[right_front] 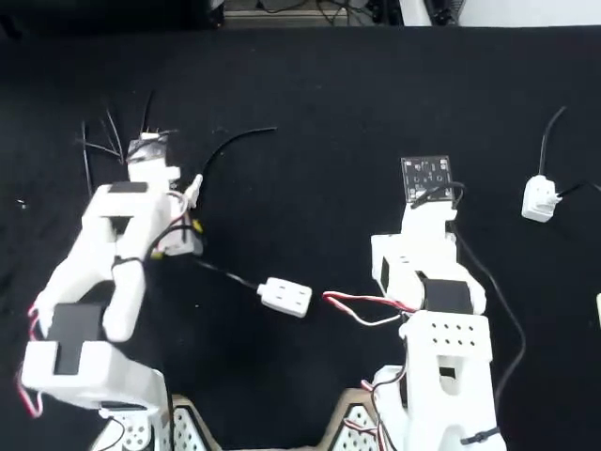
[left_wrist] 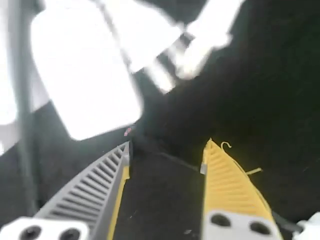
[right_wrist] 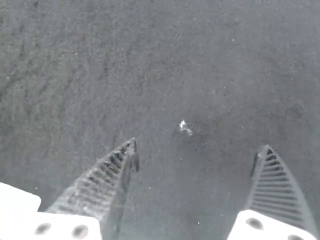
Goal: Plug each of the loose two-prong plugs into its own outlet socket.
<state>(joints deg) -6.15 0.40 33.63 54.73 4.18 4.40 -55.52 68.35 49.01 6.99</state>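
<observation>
Though blurred, white shape [left_wrist: 85, 75] near gripper [left_wrist: 168, 145]

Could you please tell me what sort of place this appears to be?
Probably a robotics lab bench: a left arm and right arm at a black-covered table, with an outlet strip and a plug laid out as test pieces.

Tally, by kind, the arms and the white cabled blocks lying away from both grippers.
Robot arms: 2, left arm and right arm
Outlet block: 1
Small white cabled block, far right: 1
Total: 4
</observation>
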